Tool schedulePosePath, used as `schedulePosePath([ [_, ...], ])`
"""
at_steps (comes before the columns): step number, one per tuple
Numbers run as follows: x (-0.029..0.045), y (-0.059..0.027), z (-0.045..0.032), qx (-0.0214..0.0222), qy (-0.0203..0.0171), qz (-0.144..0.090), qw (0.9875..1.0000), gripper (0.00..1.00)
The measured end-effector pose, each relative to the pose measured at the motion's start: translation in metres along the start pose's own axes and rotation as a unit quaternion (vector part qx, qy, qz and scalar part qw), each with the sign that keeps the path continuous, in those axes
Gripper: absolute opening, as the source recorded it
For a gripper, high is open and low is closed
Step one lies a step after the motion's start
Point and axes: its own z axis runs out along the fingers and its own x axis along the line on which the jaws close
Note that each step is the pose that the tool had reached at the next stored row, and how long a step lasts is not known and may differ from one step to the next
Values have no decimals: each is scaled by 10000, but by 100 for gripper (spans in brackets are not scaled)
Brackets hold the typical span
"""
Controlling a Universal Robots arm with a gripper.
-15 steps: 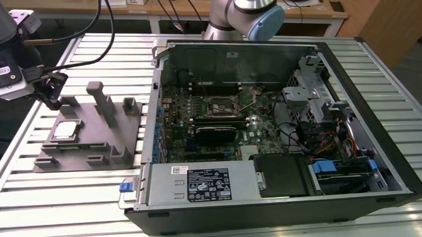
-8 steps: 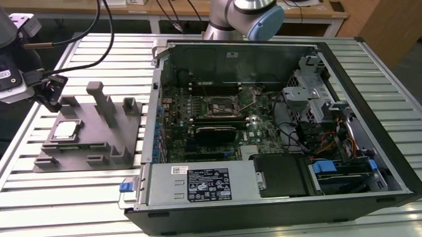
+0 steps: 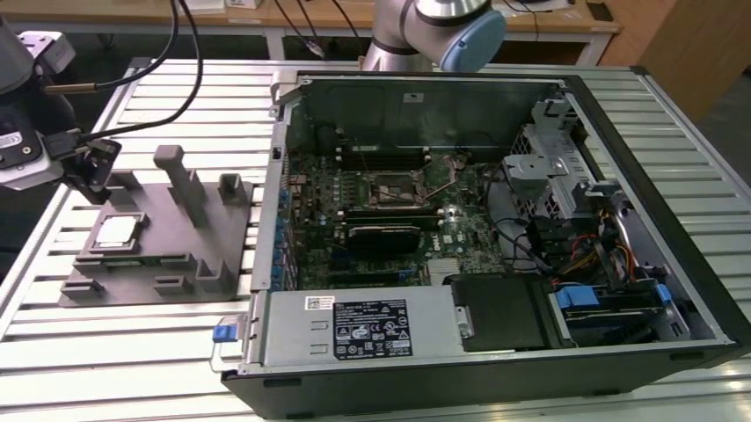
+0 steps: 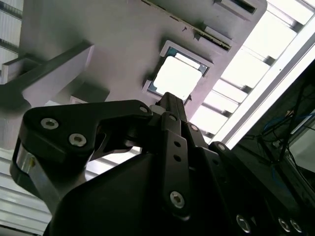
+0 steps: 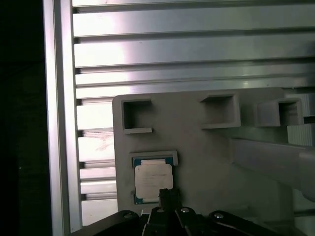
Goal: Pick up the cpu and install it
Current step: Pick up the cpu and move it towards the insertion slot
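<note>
Far on the exterior view's left, one black metal gripper hangs over a matte grey plastic fixture with chunky upright blocks. It's fully shut, and the cpu isn't in it. The single cpu, a flat square with a shiny silvery top and a thin dark rim, lies in a square pocket of that fixture. Everything sits on a ribbed aluminium table. Further right there's one open black computer case with a green motherboard and one square socket.
</note>
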Motion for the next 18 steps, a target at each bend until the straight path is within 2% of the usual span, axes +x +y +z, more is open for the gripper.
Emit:
schedulePosePath([
  [6,21,-18,62,0,-1,0,10000,11],
  [18,92,-48,239,0,0,0,10000,11],
])
